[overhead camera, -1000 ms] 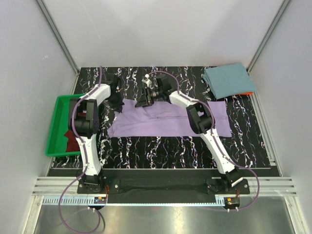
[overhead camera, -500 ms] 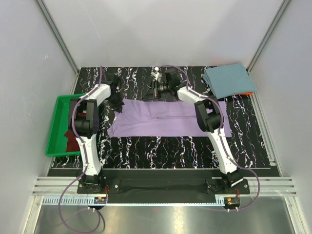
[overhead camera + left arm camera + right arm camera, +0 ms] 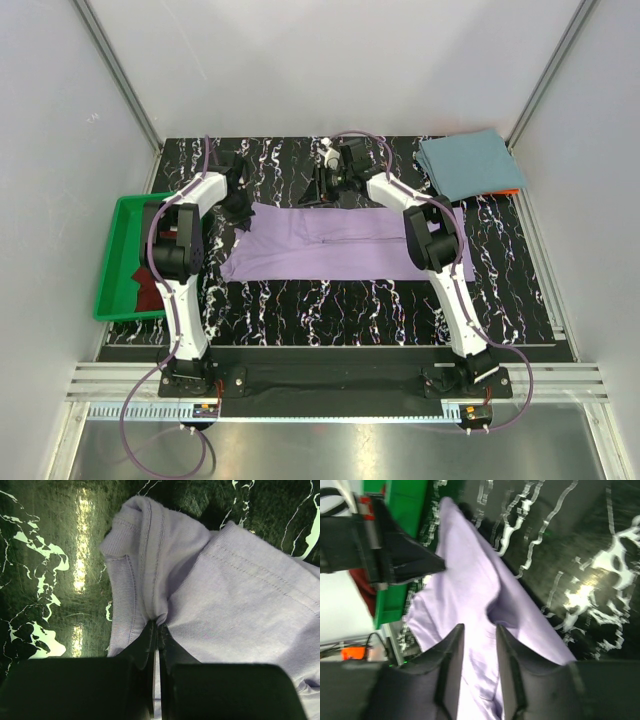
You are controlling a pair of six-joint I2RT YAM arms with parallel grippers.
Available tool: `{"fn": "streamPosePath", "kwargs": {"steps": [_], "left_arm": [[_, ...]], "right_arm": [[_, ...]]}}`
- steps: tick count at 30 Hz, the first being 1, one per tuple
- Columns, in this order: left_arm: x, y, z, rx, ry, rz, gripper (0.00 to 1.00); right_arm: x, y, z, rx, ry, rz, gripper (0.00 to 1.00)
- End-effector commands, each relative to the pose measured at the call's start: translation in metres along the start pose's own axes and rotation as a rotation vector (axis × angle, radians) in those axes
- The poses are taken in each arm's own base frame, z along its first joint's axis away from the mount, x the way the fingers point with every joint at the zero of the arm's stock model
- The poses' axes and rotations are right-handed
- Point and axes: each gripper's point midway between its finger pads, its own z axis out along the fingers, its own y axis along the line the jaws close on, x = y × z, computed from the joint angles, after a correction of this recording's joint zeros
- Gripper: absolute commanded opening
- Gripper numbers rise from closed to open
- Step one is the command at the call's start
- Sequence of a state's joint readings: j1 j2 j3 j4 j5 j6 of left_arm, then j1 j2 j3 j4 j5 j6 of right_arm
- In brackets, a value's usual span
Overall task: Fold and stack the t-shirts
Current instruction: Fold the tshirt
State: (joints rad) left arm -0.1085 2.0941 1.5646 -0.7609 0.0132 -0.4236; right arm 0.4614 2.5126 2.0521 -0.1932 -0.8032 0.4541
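Green tray (image 3: 112,235) at nine o'clock holds the maroon shirt (image 3: 143,290). Lavender shirt (image 3: 330,245) lies flat mid-worktop (image 3: 330,310). Left gripper (image 3: 157,622) pinches its nine o'clock corner, right gripper (image 3: 479,630) hangs slightly spread above it. Teal shirt (image 3: 465,165) sits folded at one o'clock.

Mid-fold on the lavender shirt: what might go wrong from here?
1. The left fingers pinch only a small bunched corner of the lavender shirt; it may slip out if pulled.
2. The right fingers stand apart near the shirt's far edge, apparently gripping nothing. If the left side moves alone, the cloth would likely drag askew instead of folding cleanly.
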Motion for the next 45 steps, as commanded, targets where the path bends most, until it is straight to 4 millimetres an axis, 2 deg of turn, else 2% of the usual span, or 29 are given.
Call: {"fn": "streamPosePath", "kwargs": {"steps": [1,11,19,26,33,35,38,39,45], "left_arm": [[-0.009,0.011,0.001,-0.055,-0.03,-0.011,0.0],[-0.009,0.011,0.002,-0.058,-0.027,-0.014,0.0],[-0.009,0.01,0.002,-0.055,-0.027,-0.016,0.0],[-0.01,0.009,0.002,-0.047,-0.03,-0.018,0.0],[-0.01,0.008,0.002,-0.045,-0.027,-0.018,0.0],[-0.01,0.008,0.003,-0.044,-0.025,-0.019,0.0],[-0.01,0.008,0.001,-0.043,-0.028,-0.021,0.0],[-0.01,0.008,-0.001,-0.042,-0.03,-0.022,0.0],[-0.014,0.007,-0.015,-0.043,-0.056,-0.046,0.0]], "right_arm": [[-0.008,0.001,-0.004,0.088,-0.004,-0.081,0.41],[0.008,-0.019,0.011,0.164,0.023,-0.107,0.3],[0.016,-0.014,0.022,0.177,0.038,-0.123,0.3],[0.017,-0.022,0.025,0.246,0.036,-0.146,0.29],[0.016,-0.021,0.026,0.268,0.033,-0.158,0.26],[0.014,-0.02,0.025,0.276,0.024,-0.164,0.24],[0.011,-0.017,0.025,0.279,0.018,-0.162,0.13],[0.01,-0.015,0.025,0.28,0.014,-0.165,0.02],[-0.003,-0.007,0.012,0.326,-0.048,-0.176,0.0]]}}
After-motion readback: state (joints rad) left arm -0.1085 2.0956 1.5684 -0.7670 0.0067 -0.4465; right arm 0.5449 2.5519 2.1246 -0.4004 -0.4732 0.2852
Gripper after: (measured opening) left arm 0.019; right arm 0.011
